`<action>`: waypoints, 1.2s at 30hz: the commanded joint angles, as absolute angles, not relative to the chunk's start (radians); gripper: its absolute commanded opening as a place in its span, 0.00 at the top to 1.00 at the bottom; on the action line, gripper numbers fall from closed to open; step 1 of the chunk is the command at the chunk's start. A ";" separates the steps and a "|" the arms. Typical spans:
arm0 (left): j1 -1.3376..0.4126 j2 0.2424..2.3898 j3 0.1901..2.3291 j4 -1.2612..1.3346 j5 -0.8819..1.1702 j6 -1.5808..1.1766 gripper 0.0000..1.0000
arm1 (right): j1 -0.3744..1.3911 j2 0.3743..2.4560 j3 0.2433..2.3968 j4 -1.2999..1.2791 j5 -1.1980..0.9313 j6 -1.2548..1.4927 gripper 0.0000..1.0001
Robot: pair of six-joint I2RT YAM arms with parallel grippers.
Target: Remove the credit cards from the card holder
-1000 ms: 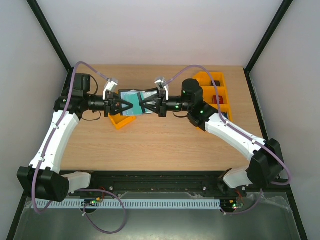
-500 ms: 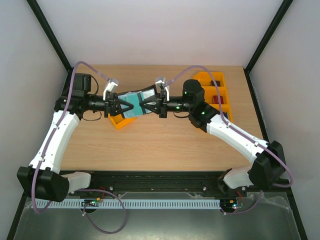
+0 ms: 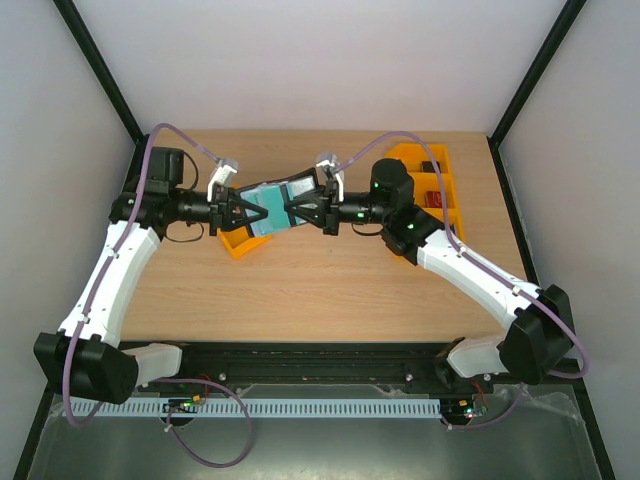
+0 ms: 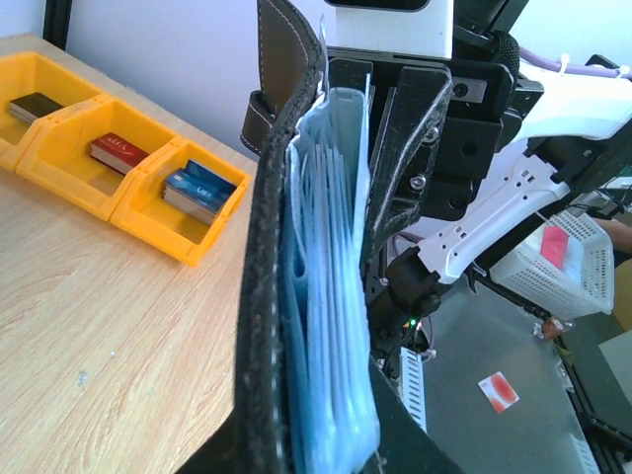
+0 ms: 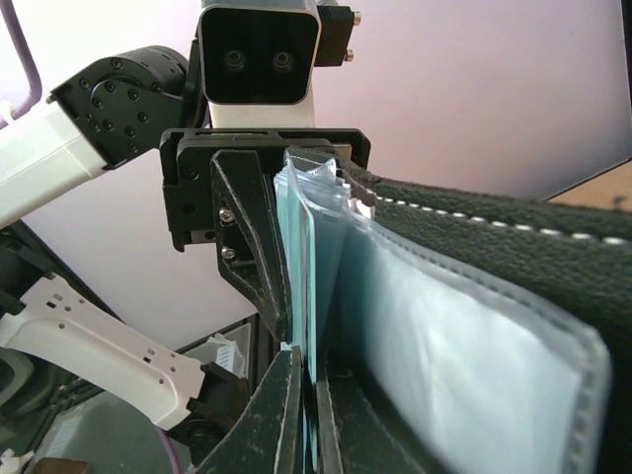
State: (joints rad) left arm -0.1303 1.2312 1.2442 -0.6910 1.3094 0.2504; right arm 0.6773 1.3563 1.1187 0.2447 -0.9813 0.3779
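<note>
— Left gripper (image 3: 247, 211) and right gripper (image 3: 291, 208) are meeting tip to tip above the tabletop (image 3: 320, 290), left of its middle and toward the far edge. Both are clamping the card holder (image 3: 285, 191) between them.

— What is the overhead camera giving that the wrists are not?

— It is showing the holder opened out and tilted, with a teal card (image 3: 261, 219) lying against its inner face by the left gripper. A small orange tray (image 3: 238, 245) is sitting underneath, and a row of orange trays (image 3: 432, 162) is sitting at the far right corner.

— And the left wrist?

— It is looking at the holder edge-on: the black cover, then a stack of pale blue sleeves (image 4: 328, 316), running down between its own nearly shut jaws. It is also showing a black block (image 4: 35, 104), a red block (image 4: 117, 150) and a blue block (image 4: 202, 186), each in its own compartment.

— The right wrist?

— Its fingers (image 5: 281, 415) are pinching shut on a thin pale teal sheet in that stack. Whether that is a card or a sleeve, I cannot tell. Opposite, the left gripper is gripping the stack's other edge.
</note>
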 commanded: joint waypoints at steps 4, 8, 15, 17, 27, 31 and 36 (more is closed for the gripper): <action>-0.131 1.226 1.264 -0.684 1.322 0.258 0.98 | 0.646 1.329 1.087 0.242 -1.002 0.357 0.85; -0.132 1.226 1.264 -0.684 1.323 0.259 0.98 | 0.646 1.324 1.071 0.244 -1.008 0.359 0.88; -0.132 1.226 1.264 -0.684 1.316 0.256 0.98 | 0.646 1.334 1.065 0.288 -1.049 0.393 0.98; -0.132 1.226 1.263 -0.679 1.311 0.252 0.98 | 0.644 1.329 1.062 0.290 -1.045 0.390 0.98; -0.127 1.226 1.243 -0.608 1.262 0.170 0.98 | 0.505 1.251 0.973 0.285 -0.926 0.438 0.98; -0.118 1.221 1.233 -0.559 1.205 0.106 0.98 | 0.445 1.203 0.981 0.169 -0.843 0.389 0.98; -0.093 1.217 1.200 -0.474 1.119 0.006 0.98 | 0.411 1.154 1.058 -0.068 -0.699 0.273 0.98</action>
State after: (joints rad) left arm -0.1131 1.2316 1.2221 -0.5655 1.1675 0.0971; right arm 0.4274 1.2030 0.9894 0.1196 -0.8410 0.3748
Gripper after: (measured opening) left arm 0.100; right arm 0.017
